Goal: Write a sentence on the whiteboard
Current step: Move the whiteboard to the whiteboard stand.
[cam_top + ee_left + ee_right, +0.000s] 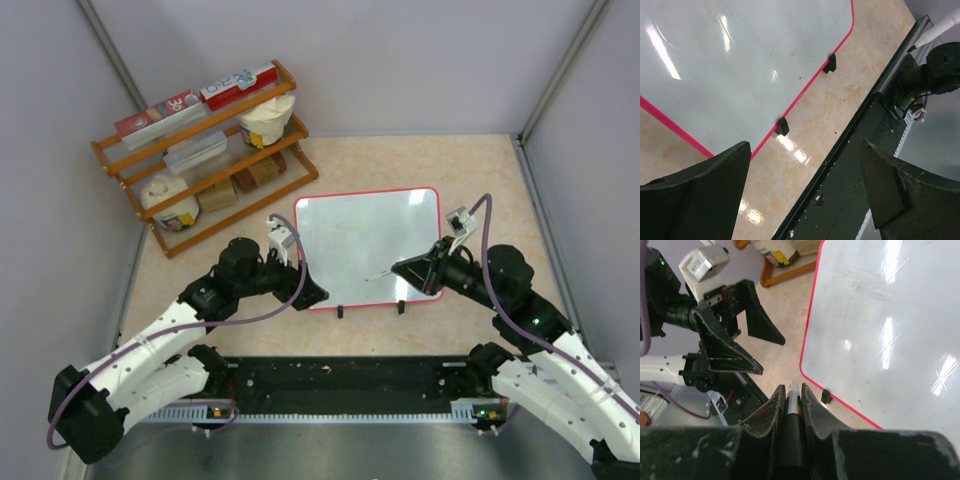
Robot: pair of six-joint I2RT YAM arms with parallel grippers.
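Nearest you, your left gripper (316,294) has its fingers (705,190) spread wide and holds nothing, just off the whiteboard's near-left corner. Your right gripper (400,268) is clamped tight on a marker (793,397) whose tip sits over the board's near half. The whiteboard (368,235) lies flat mid-table between them, and a wooden rack (200,150) stands beyond, far left.

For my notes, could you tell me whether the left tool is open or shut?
Open: the left tool has its fingers wide apart, holding nothing.
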